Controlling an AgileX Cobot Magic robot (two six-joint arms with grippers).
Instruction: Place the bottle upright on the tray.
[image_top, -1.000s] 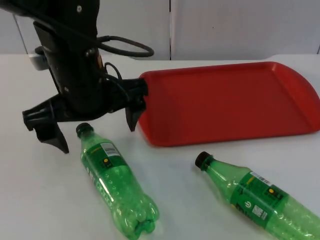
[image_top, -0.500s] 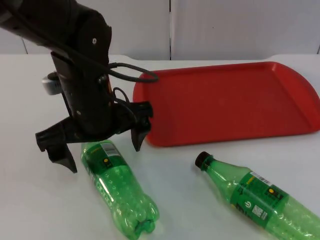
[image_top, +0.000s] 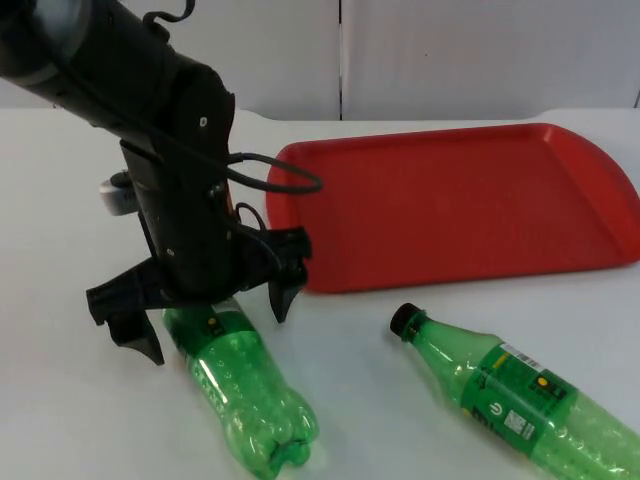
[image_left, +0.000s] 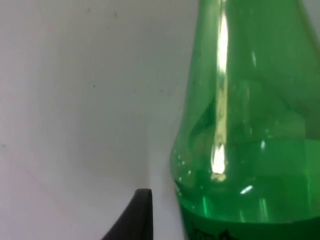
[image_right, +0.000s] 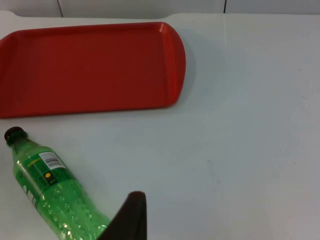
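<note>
Two green plastic bottles lie on their sides on the white table. The left bottle (image_top: 245, 395) points its neck up under my left gripper (image_top: 210, 318), which stands open with one finger on each side of the bottle's upper part. In the left wrist view the bottle's shoulder (image_left: 250, 125) looms close beside a black fingertip (image_left: 137, 220). The right bottle (image_top: 510, 395) with a black cap lies near the front right, also seen from the right wrist as the capped bottle (image_right: 50, 192). The red tray (image_top: 460, 200) sits behind both bottles.
The grey partition wall rises behind the table's far edge. The red tray (image_right: 90, 67) has a raised rim. Bare table stretches to the left of my left arm and between the two bottles.
My left gripper has moved down over the left bottle, so its cap and neck are now hidden under the arm. Bottles and tray have not moved.
</note>
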